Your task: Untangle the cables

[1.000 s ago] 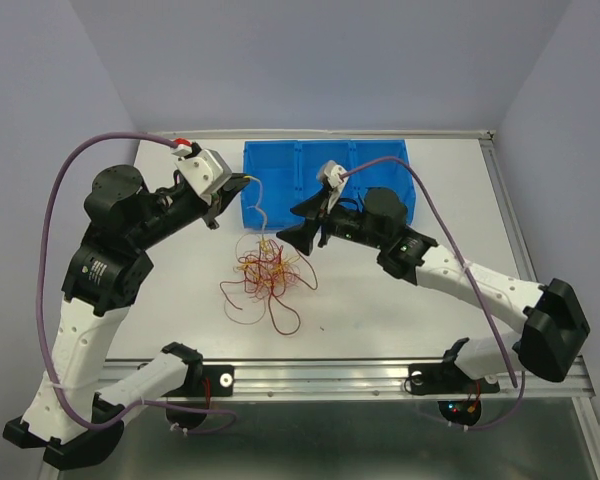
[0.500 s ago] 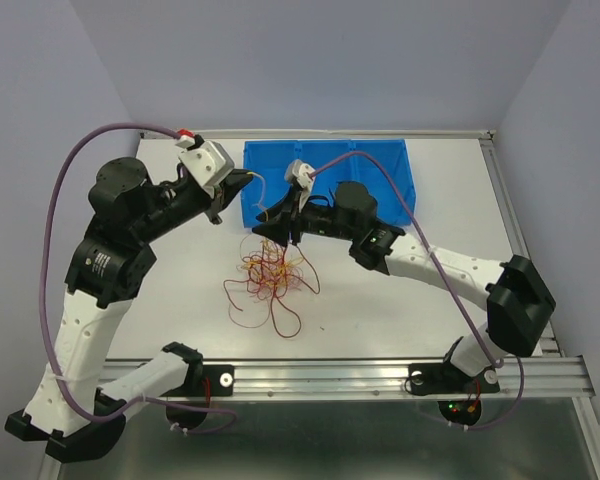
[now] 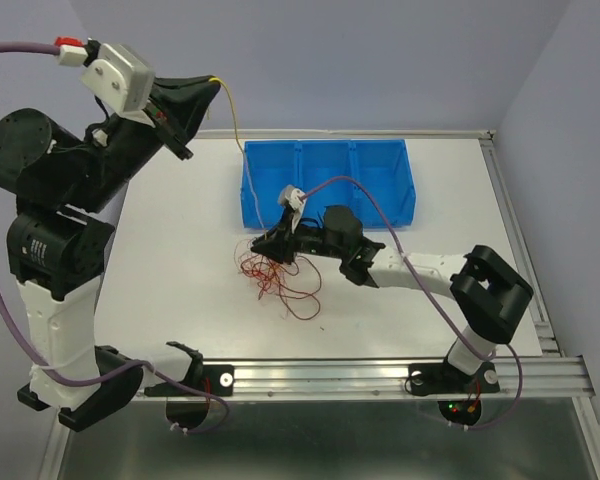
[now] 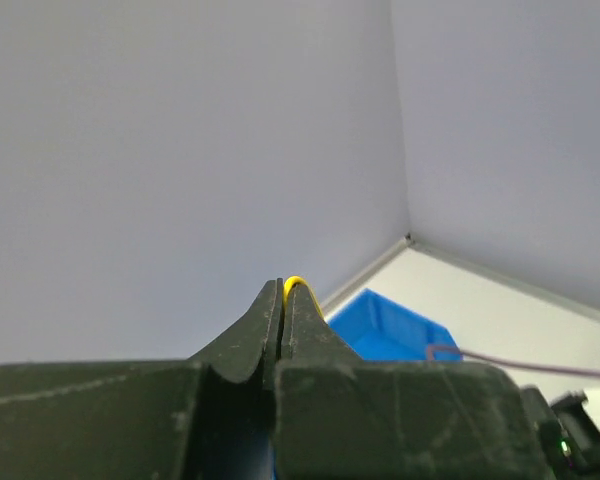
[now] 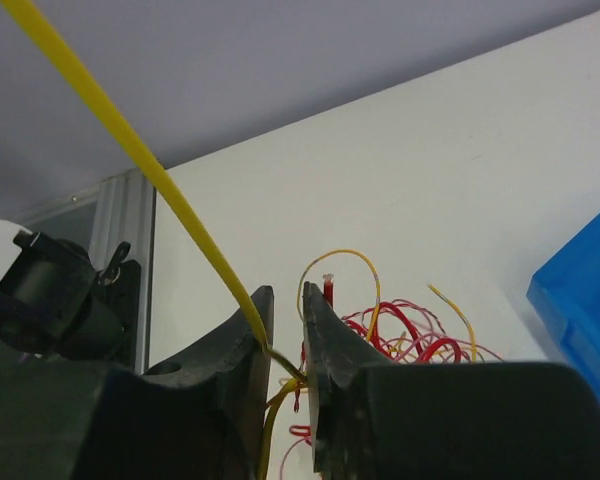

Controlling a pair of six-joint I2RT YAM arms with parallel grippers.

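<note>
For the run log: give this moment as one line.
left gripper: raised, shut on thin yellow cable | right gripper: low, around same cable, grip unclear | thin red cable tangle: at right gripper

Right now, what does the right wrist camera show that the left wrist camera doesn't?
Only the right wrist view shows the tangle of red and yellow cables, and the yellow cable running straight down between the right gripper fingers. Only the left wrist view shows the left gripper shut on that cable's top loop, plus the wall corner and a purple cable. Both show the yellow cable, the blue bin and the table.
</note>
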